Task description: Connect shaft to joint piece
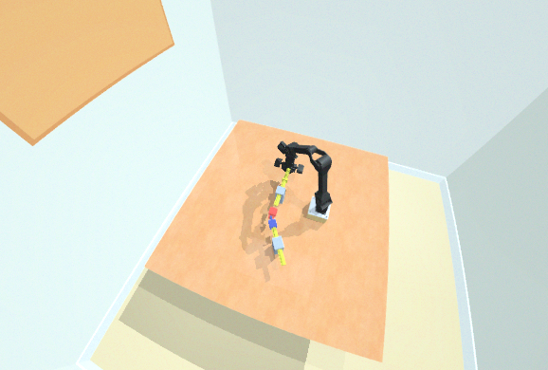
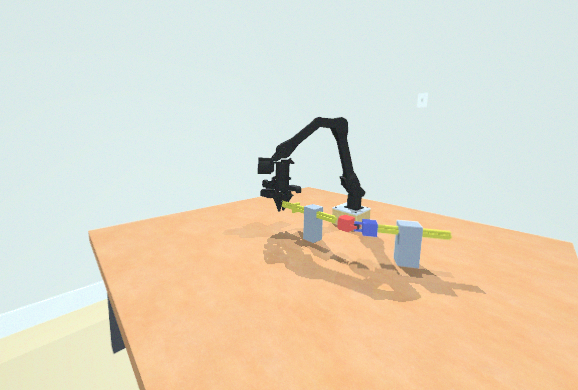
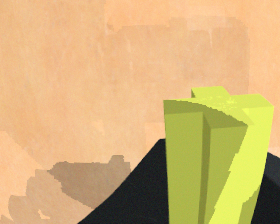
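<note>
The red square joint piece is hinged to a blue piece on the end of the fixed yellow shaft, which runs through a grey block. The second yellow shaft runs through the other grey block. Its inner end meets the red piece; how deep it sits inside cannot be told. My gripper points down and is shut on this shaft near its outer end. The black fingers flank the shaft in the wrist view.
The blocks stand upright on the wooden table and carry the shafts above it. The arm's base stands beside the row of shafts. Shadows of the arm and shafts lie across the table.
</note>
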